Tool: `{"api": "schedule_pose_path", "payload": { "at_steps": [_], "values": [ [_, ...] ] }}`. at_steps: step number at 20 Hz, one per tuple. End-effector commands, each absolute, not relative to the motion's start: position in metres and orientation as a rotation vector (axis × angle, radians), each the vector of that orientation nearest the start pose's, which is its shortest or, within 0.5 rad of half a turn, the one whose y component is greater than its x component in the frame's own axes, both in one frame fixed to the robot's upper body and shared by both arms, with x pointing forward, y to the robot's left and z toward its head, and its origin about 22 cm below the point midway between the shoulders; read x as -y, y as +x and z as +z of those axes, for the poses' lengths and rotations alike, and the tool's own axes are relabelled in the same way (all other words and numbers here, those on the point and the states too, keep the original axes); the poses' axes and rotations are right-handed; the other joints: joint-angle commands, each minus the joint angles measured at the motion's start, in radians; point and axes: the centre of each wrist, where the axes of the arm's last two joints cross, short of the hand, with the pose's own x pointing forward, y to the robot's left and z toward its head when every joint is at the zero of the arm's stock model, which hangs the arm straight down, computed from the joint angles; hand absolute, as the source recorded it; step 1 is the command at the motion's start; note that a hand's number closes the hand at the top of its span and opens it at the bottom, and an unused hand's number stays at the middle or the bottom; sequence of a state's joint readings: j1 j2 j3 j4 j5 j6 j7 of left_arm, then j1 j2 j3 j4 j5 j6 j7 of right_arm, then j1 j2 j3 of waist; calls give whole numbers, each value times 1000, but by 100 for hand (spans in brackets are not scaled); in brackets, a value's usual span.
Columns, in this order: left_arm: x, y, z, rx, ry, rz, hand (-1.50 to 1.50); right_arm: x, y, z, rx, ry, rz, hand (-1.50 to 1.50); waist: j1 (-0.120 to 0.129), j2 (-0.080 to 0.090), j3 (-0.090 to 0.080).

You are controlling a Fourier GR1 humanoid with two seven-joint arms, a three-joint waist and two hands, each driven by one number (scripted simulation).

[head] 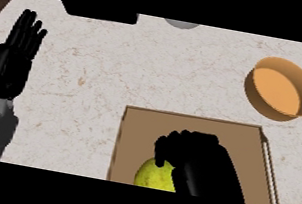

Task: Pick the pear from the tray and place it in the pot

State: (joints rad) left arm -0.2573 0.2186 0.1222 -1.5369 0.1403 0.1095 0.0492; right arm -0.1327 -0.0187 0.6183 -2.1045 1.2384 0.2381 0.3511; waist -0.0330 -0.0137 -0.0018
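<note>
A yellow-green pear lies on the brown tray near the view's lower edge. My right hand is over the tray with its fingers curled down onto the pear's right side, hiding part of it. The orange pot with a black handle stands tilted-looking at the far right of the counter, apart from the tray. My left hand rests open at the left edge, fingers up.
A black object and a grey round thing sit at the counter's back edge. Pale marble counter stretches between the left hand and the tray. Dark wood shows past both back corners.
</note>
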Motion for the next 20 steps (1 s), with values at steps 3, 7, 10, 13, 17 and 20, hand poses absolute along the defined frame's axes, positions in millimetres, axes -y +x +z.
{"api": "schedule_pose_path", "payload": {
  "at_steps": [3, 7, 10, 13, 17, 20],
  "values": [
    [-277, 301, 82, 1770, 122, 63, 0, 137, 158, 189, 1906, -1077, 797, 150, 19, 10, 2],
    [-277, 302, 70, 1757, 118, 60, 0, 179, 153, 199, 1875, -1122, 703, 150, 23, 14, 2],
    [-277, 301, 77, 1765, 106, 58, 0, 216, 189, 218, 1822, -1196, 678, 150, 32, 16, 2],
    [-273, 298, 88, 1770, 134, 53, 0, 240, 210, 233, 1763, -1183, 698, 150, 36, 14, 2],
    [-271, 307, 80, 1770, 95, 47, 0, 298, 243, 222, 1694, -1214, 710, 150, 32, 16, 2],
    [-270, 305, 72, 1759, 108, 56, 0, 329, 266, 199, 1690, -1201, 677, 150, 37, 17, 2]
  ]
}}
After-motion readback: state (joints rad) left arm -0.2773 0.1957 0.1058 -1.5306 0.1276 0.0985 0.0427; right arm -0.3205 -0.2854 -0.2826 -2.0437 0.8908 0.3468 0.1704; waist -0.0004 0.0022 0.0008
